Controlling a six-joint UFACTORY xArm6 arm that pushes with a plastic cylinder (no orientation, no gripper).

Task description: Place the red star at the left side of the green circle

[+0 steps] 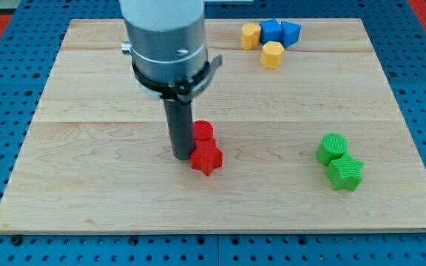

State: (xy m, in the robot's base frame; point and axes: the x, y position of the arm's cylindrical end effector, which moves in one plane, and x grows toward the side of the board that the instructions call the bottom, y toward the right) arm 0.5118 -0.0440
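The red star (pixel 207 158) lies near the middle of the wooden board (pixel 87 170). A red round block (pixel 203 132) touches it just above. My tip (pixel 181 157) rests on the board right at the red star's left side, touching or nearly touching it. The green circle (pixel 333 148) sits far to the view's right, with a green star (pixel 345 174) touching it at its lower right. The red star is well to the left of the green circle, with a wide gap between them.
At the view's top right stands a cluster: a yellow block (pixel 251 35), a blue block (pixel 271 31), a blue triangular block (pixel 291 32) and a yellow hexagon (pixel 272 55). The arm's grey body (pixel 165 37) hangs over the upper middle. Blue pegboard surrounds the board.
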